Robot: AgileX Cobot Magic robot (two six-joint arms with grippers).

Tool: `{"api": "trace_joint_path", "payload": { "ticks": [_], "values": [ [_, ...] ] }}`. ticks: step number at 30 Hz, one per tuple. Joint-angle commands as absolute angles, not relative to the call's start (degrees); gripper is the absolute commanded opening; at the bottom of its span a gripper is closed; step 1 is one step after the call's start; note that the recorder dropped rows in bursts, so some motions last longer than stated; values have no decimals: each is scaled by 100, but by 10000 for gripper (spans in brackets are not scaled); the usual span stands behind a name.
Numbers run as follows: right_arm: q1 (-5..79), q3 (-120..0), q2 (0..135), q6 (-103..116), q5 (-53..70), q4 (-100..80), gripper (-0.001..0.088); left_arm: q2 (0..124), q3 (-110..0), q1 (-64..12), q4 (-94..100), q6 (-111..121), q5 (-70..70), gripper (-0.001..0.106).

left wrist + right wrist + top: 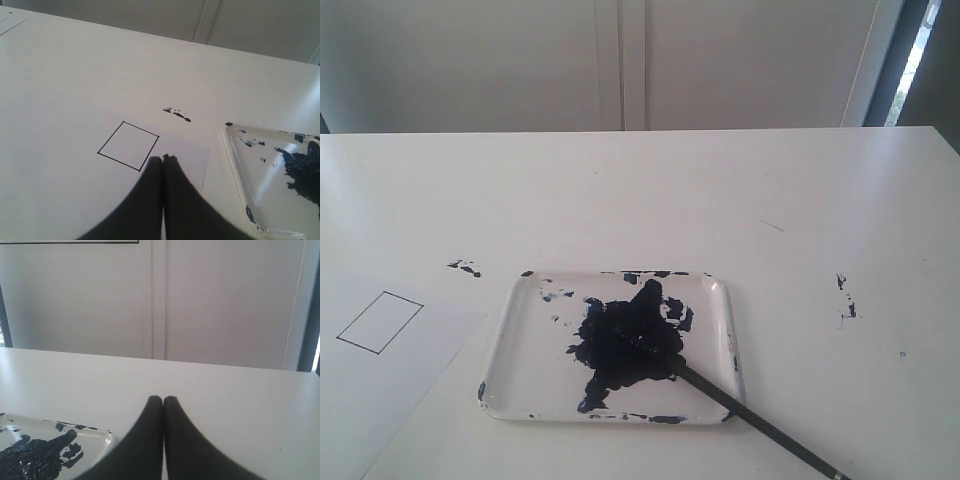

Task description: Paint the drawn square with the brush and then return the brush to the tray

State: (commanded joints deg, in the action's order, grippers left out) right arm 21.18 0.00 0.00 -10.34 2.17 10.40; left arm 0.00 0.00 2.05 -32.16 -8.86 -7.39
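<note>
Looking across the white bench [720, 200], you are seeing the shallow white rounded-rectangular tray [525, 345] sitting at the lower centre of the exterior frame, with a big irregular navy-black paint blot [620, 350] spreading over its middle. The long, thin black brush [740, 410] is lying with its tip in that blot. Its handle is crossing the tray's lower right rim and running toward the lower right corner of the frame. I judge it is propped this way so the tip is taking up paint while the handle is offering a clean place to grasp.

The drawn square [380, 322], a thin black outline on a flat white paper sheet [415, 400], is sitting at the lower left of the exterior frame, beside the tray and apart from it. Its inside is showing bare white, so painting is not yet begun.

The left end effector [163, 159] is hanging with its dark fingers pressed together on nothing, the square showing just above its tips in the left wrist frame. The right end effector [163, 400] is likewise closed and empty, with a tray corner at the lower left of its frame. Neither arm is appearing in the exterior frame. You are probably needing to part the right fingers before reaching for the handle.
</note>
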Motion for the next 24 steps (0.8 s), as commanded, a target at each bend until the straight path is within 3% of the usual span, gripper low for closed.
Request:
{"api": "trace_joint_path", "payload": {
  "ticks": [18, 24],
  "values": [
    [2118, 0, 0, -989, -133, 1063, 0, 0, 0, 205, -3402, 66, -296, 0],
    [2118, 0, 0, 434, -699, 1101, 0, 0, -131, 205, -3423, 0, -442, 0]
  ]
}}
